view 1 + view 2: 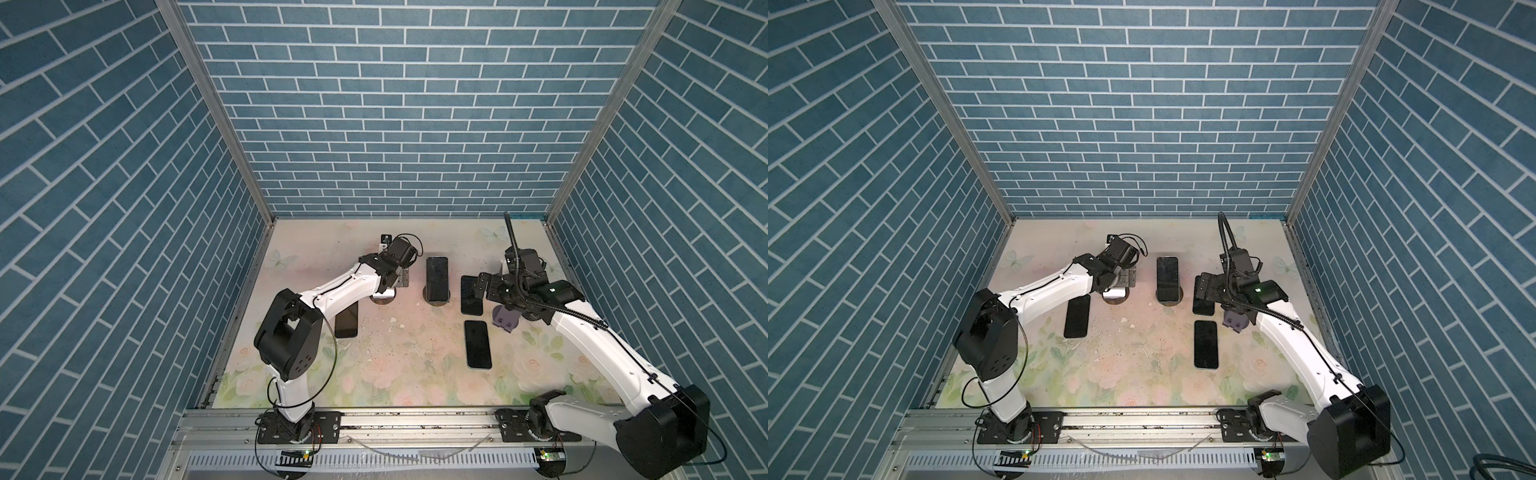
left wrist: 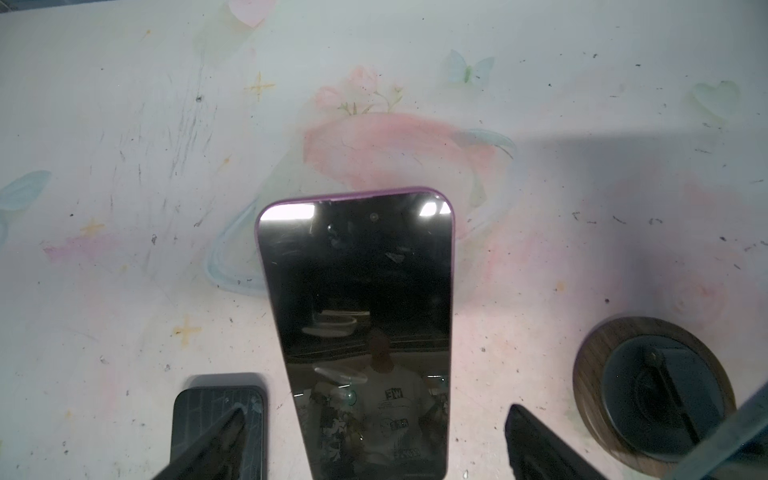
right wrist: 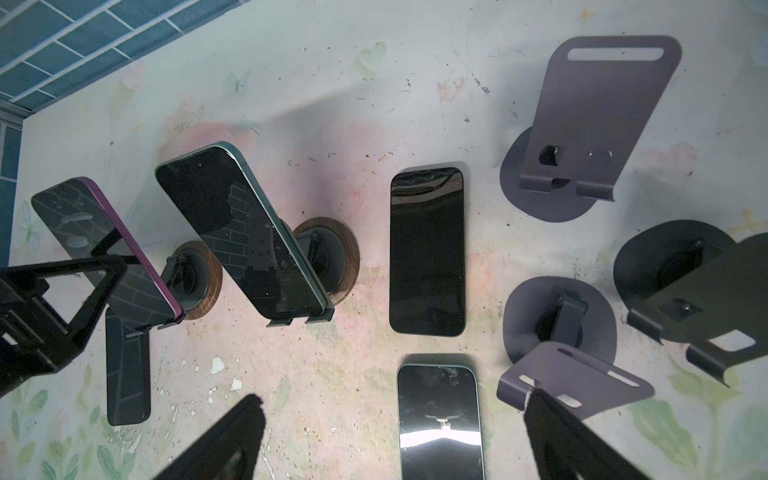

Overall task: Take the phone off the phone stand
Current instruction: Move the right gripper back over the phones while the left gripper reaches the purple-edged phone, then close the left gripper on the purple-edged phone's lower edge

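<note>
Glossy glass phone (image 2: 361,311), wood-grain stand base (image 2: 582,374), scuffed matt table (image 2: 124,291).

Left tool (image 2: 378,411), right tool (image 3: 395,397): jaws apart

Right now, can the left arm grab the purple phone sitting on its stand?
Probably yes. The left gripper is open, with its fingers on either side of the purple phone. Nothing seems to be in the way. It has not closed on the phone yet.

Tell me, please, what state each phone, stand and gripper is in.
Purple phone: propped on left wood-based stand.
Teal phone: propped on middle wood-based stand.
Three loose phones: flat on table.
Purple stands: both empty.
Black stand: empty.
Left gripper: open.
Right gripper: open.
</note>
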Available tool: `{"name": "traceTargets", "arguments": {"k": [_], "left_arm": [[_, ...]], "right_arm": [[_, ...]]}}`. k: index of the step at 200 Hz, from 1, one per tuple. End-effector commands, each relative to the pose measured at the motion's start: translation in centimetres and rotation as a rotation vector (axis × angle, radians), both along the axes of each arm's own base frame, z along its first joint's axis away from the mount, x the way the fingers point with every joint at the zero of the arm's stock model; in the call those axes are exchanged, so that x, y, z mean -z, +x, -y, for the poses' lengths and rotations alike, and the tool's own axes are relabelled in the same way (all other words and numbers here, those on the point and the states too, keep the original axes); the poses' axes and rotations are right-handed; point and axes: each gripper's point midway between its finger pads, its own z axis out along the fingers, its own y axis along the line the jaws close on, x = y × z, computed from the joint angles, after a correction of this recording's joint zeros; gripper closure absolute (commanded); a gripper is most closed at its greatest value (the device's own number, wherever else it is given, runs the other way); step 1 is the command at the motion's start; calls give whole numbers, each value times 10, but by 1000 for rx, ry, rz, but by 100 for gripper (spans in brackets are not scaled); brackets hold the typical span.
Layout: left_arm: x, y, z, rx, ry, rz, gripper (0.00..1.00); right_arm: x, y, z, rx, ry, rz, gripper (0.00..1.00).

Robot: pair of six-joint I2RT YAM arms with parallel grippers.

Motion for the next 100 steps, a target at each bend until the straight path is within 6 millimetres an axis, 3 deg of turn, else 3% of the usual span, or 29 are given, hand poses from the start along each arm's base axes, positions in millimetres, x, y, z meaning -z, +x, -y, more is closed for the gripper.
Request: {"name": "traceTargets", "arguments": {"k": [1, 100], "left_arm": [[0, 11, -6, -63, -19, 16, 3], [29, 25, 3, -65, -45, -6, 8]], "right_arm": [[11, -6, 5, 32, -6, -20, 2], [22, -2, -1, 31, 14, -40, 1]]}}
